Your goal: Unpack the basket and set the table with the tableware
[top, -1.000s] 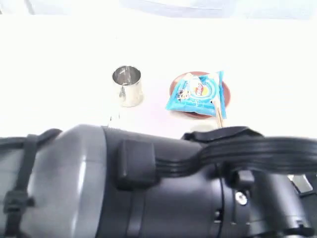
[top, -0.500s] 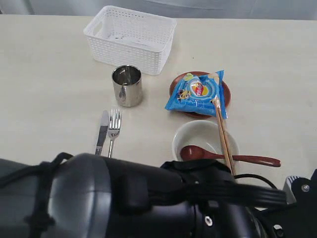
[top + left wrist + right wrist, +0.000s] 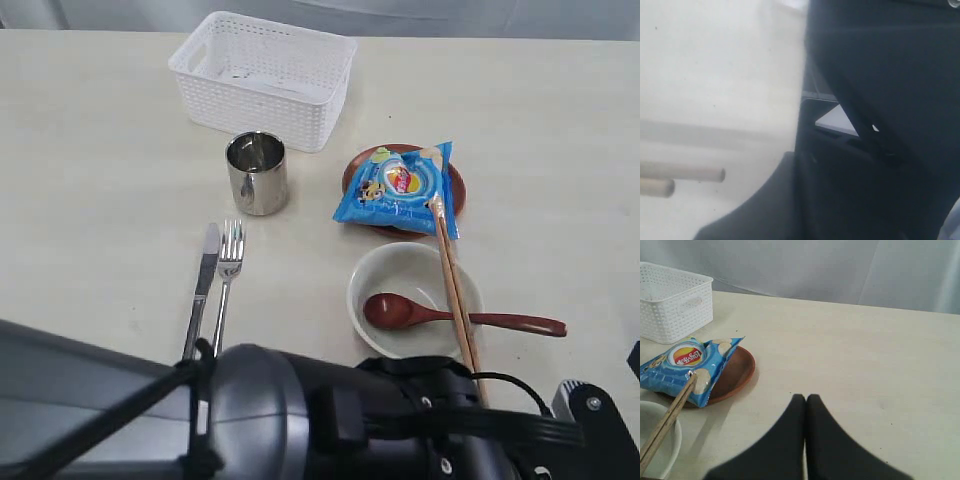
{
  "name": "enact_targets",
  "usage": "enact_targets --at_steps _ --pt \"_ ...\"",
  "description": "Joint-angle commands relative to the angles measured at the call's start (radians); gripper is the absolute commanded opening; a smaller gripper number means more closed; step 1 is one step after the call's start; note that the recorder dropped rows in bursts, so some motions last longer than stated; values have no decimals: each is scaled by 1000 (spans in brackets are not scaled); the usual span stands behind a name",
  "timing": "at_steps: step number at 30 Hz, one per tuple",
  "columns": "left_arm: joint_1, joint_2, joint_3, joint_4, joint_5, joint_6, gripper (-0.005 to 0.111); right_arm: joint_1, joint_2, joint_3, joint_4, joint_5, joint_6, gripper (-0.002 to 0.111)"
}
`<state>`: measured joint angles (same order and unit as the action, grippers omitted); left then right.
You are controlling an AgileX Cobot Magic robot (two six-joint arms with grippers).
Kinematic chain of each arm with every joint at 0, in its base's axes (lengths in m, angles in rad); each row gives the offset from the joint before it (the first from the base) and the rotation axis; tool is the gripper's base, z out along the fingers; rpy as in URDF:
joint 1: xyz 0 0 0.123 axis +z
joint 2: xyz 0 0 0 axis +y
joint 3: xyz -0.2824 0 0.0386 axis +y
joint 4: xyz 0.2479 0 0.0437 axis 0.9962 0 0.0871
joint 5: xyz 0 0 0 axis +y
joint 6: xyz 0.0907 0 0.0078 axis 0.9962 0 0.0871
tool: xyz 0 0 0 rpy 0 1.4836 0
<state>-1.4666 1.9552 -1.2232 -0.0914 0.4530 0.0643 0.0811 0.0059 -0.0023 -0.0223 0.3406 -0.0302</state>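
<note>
The white basket (image 3: pixel 262 78) stands at the back of the table (image 3: pixel 90 150). In front of it is the steel cup (image 3: pixel 257 173). Knife (image 3: pixel 203 285) and fork (image 3: pixel 227 275) lie side by side. The brown plate (image 3: pixel 456 188) lies under a blue snack packet (image 3: pixel 400 190). The wooden spoon (image 3: pixel 440 318) rests in the off-white bowl (image 3: pixel 400 280), and the two chopsticks (image 3: pixel 453 285) lie across its rim. My right gripper (image 3: pixel 806 399) is shut and empty, high over bare table beside the plate (image 3: pixel 737 372). My left gripper (image 3: pixel 799 190) is a dark blur, shut, near the chopstick ends (image 3: pixel 690 173).
A big dark arm (image 3: pixel 300 420) fills the front edge of the exterior view and hides the table there. A pale curtain (image 3: pixel 840 270) backs the table. The basket (image 3: pixel 672 302) and packet (image 3: pixel 687 365) also show in the right wrist view.
The dark arm in the foreground has sunk lower in the exterior view, uncovering the knife, fork, bowl, spoon and chopsticks. Both grippers stay shut.
</note>
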Motion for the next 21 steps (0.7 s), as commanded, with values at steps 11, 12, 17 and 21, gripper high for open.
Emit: enact_targets --at_steps 11,12,17,21 --pt "30 2 6 31 -37 -3 0 -5 -6 2 -5 -2 0 -1" --pt "30 2 6 35 -37 -6 0 -5 -6 2 -5 -2 0 -1" --pt "45 2 6 51 -35 -5 0 -5 -6 2 -5 -2 0 -1" --pt "59 2 6 53 -30 -11 0 -5 -6 2 -5 -2 0 -1"
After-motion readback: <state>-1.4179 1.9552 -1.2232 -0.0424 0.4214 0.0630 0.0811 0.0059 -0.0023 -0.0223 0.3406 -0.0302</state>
